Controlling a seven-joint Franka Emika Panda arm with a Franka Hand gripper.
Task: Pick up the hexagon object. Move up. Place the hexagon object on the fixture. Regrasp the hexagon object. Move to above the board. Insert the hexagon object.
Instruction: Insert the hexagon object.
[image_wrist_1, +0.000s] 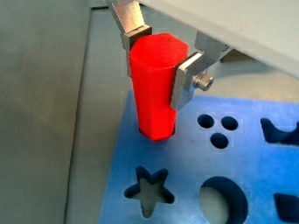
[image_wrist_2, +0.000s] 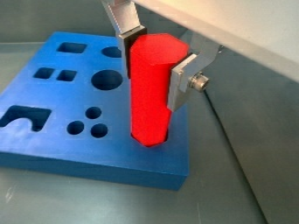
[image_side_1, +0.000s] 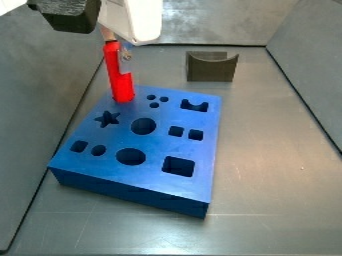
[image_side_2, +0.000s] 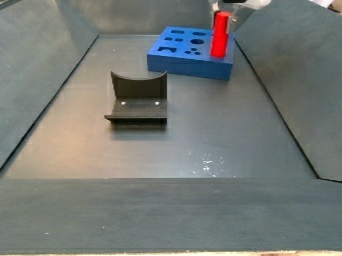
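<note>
Red-orange hexagon object (image_wrist_1: 153, 85) stands upright, clamped between the gripper's (image_wrist_1: 160, 54) jaws, lower end at the board (image_wrist_1: 233, 166).

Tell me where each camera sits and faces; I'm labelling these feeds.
Wrist view: on the arm, looking down the pincer gripping the red rod over the blue board.
Wrist view: same mount, other side; pincer, rod, board.
Side view: raised beside the board, fixture behind; pincer shows.
Side view: low at the floor's end, fixture near, board beyond.
All share the rod.
</note>
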